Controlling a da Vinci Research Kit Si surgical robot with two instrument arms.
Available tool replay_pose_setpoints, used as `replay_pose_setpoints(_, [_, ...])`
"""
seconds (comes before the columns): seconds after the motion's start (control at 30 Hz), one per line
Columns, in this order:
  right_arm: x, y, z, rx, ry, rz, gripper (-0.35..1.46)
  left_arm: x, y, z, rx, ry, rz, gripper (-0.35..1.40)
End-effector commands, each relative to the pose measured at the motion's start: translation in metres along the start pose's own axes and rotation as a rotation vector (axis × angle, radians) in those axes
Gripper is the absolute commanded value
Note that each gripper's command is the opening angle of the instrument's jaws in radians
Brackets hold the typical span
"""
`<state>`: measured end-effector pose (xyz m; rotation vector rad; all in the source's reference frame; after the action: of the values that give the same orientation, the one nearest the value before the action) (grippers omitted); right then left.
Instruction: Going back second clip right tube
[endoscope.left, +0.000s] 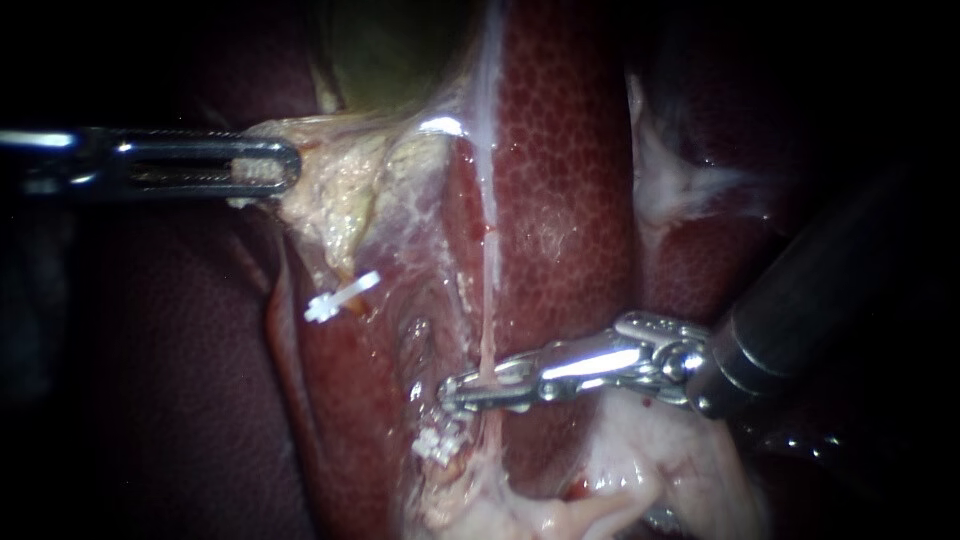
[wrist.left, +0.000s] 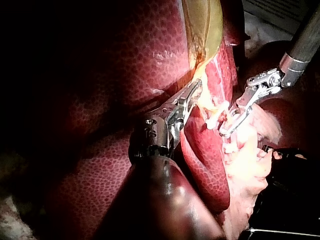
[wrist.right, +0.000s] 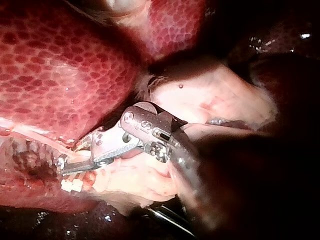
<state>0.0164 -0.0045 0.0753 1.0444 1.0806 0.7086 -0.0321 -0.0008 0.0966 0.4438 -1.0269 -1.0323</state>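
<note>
The right tube (endoscope.left: 490, 250) is a thin pale strand running down over the red liver (endoscope.left: 570, 180). My right instrument (endoscope.left: 455, 392) comes in from the right; its jaws stand slightly open around this tube, which lies between them. Just below them a white clip (endoscope.left: 440, 442) sits at the tube's lower end, and it also shows under the jaws of my right instrument (wrist.right: 62, 165) as the clip (wrist.right: 72, 186). My left instrument (endoscope.left: 280, 165) is shut on pale tissue at the edge of the greenish gallbladder (endoscope.left: 385, 50). The left wrist view shows the same grip by the left instrument (wrist.left: 195, 92).
Another white clip (endoscope.left: 342, 297) sits on a strand to the left, below the held tissue. Pale fatty tissue (endoscope.left: 640, 450) lies under the right instrument's shaft. Dark liver lobes fill the left side. In the left wrist view the right instrument (wrist.left: 225, 131) is beside the left jaws.
</note>
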Motion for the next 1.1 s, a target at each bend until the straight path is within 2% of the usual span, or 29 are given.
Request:
replay_pose_setpoints(0.03, [0.0000,0.0000,0.0000,0.000,0.000,0.000,-0.35,0.0000,0.0000,0.0000,0.000,0.000,0.000,-0.35])
replay_pose_setpoints(0.23, [0.0000,0.0000,0.0000,-0.004,-0.001,0.000,-0.35,0.0001,0.0001,0.0001,0.000,0.000,0.001,-0.35])
replay_pose_setpoints(0.37, [0.0000,-0.0002,0.0001,0.036,-0.033,0.037,-0.35,0.0001,0.0001,0.0001,0.000,0.000,0.001,-0.35])
replay_pose_setpoints(0.43, [0.0001,-0.0003,0.0002,0.028,-0.030,0.025,0.06,0.0001,0.0001,0.0001,0.000,0.000,0.001,-0.35])
replay_pose_setpoints(0.5, [0.0005,-0.0005,0.0003,0.032,-0.026,-0.032,0.40,0.0001,0.0001,0.0001,0.000,0.000,0.001,-0.35])
replay_pose_setpoints(0.6, [0.0011,-0.0008,0.0006,0.029,-0.008,-0.064,0.54,0.0001,0.0001,0.0001,0.000,0.000,0.001,-0.35])
replay_pose_setpoints(0.7, [0.0016,-0.0010,0.0005,-0.021,0.039,-0.085,0.60,0.0001,0.0001,0.0001,0.000,0.000,0.001,-0.35])
replay_pose_setpoints(0.83, [0.0023,-0.0008,-0.0002,-0.035,0.044,-0.148,0.60,0.0001,0.0001,0.0001,0.000,0.000,0.001,-0.35])
replay_pose_setpoints(0.97, [0.0029,0.0000,-0.0013,-0.060,0.054,-0.198,0.60,0.0001,0.0001,0.0001,0.000,0.000,0.001,-0.35])
replay_pose_setpoints(1.1, [0.0029,0.0006,-0.0026,-0.065,0.055,-0.224,0.60,0.0001,0.0001,0.0001,0.000,0.000,0.001,-0.35])
